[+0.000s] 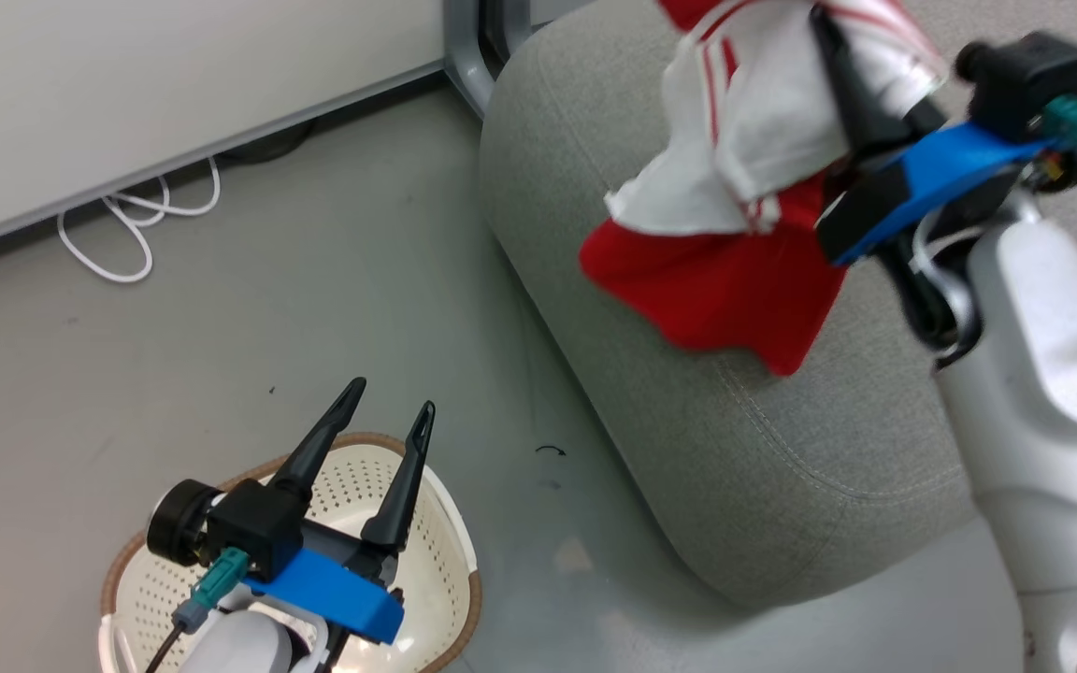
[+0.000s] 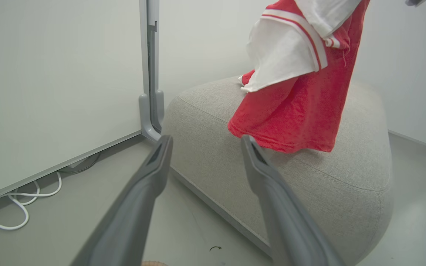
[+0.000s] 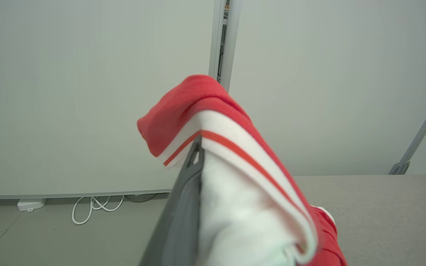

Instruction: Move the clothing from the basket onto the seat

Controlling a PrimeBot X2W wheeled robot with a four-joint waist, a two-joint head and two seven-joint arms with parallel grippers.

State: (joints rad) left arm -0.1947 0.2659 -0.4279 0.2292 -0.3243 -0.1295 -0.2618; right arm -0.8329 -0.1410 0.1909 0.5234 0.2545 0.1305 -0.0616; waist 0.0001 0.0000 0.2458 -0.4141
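Here, right claw: clamped on the clothing, which hangs over the seat.
Left claw: open, empty, above the basket.
Seat: lower until fabric rests mid-cushion, then let go.

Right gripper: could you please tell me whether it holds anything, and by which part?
The right gripper is shut on the clothing, pinching a fold at its top, where white red-striped fabric drapes over a finger; the red part hangs over the seat.

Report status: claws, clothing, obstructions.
Left claw open above basket. Right claw shut on clothing, hanging over seat. Cable by wall, off the path.
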